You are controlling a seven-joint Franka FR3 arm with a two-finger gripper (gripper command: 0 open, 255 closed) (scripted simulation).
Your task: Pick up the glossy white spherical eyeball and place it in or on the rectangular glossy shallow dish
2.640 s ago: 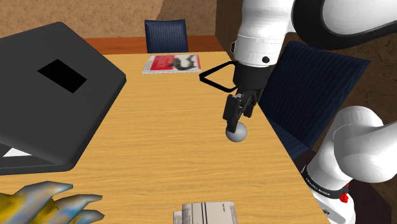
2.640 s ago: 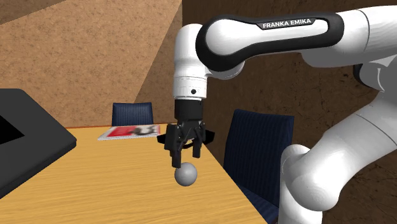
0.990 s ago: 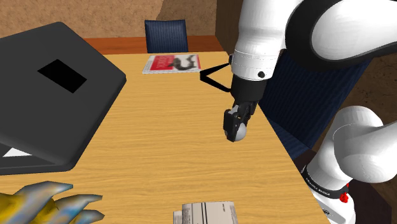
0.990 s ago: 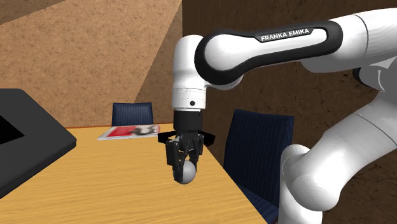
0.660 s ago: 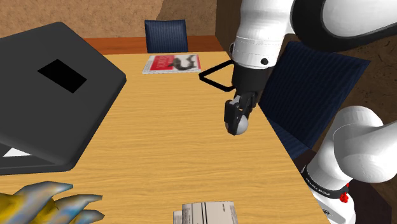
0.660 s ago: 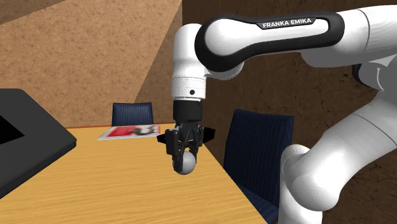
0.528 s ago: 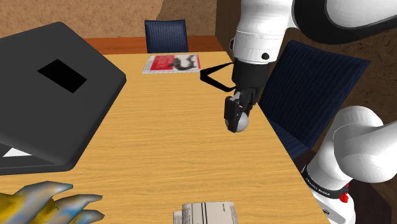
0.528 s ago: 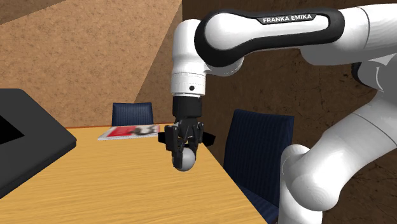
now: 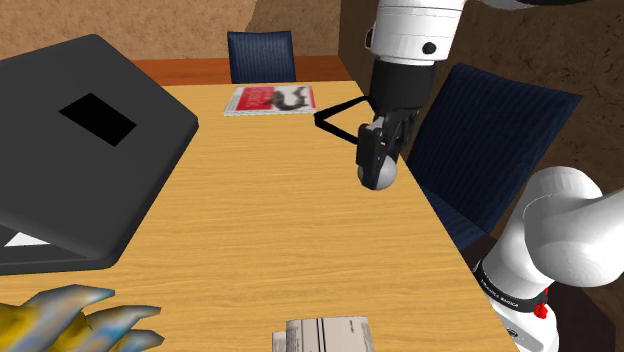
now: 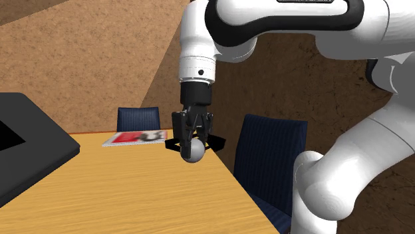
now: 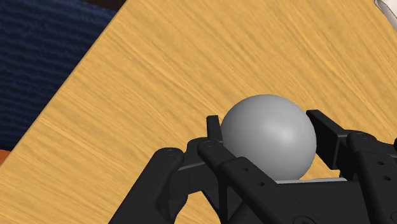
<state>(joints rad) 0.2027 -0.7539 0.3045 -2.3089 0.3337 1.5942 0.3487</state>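
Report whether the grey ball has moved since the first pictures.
Yes. The grey ball, clasped in the fingers, has risen off the wooden table: in the second exterior view it now hangs higher.

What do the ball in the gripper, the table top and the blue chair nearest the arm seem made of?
The ball is plain grey and smooth, softly shaded; its material cannot be told. The table top looks like matte wood: yellow-brown grain streaks. The chair is probably fabric: dark blue, fine ribbed lines, no shine.
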